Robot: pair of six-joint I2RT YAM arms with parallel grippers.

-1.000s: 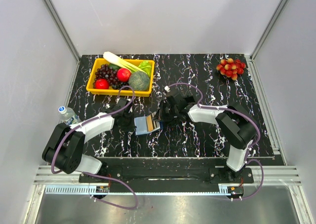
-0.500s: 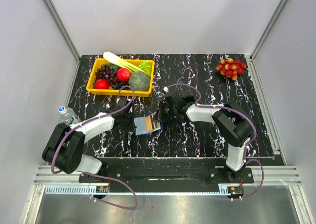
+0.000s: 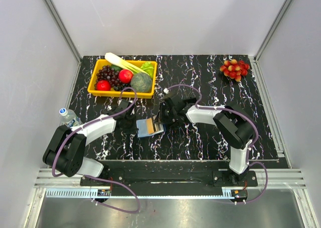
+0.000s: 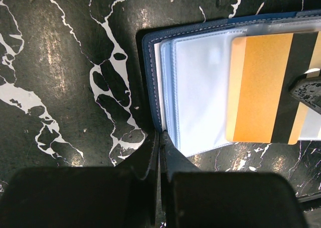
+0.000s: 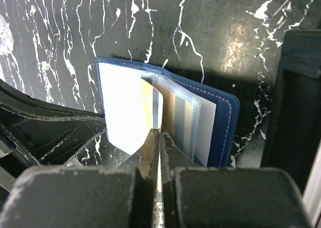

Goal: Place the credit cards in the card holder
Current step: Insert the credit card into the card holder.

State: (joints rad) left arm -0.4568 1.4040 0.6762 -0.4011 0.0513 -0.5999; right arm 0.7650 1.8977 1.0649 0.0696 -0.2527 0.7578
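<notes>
Left wrist, orange card over open card holder, its stripe top-to-bottom

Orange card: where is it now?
In the left wrist view, the orange card lies over the open card holder, its striped end pinched by the right hand.

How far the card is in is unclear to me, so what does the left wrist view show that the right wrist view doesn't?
Left wrist only: the credit card face-up, orange with a dark stripe, over the clear sleeves. Right wrist only: that card nearly edge-on in the shut right gripper, and a black tray. Both: the open card holder, the left gripper pinching its edge.
</notes>
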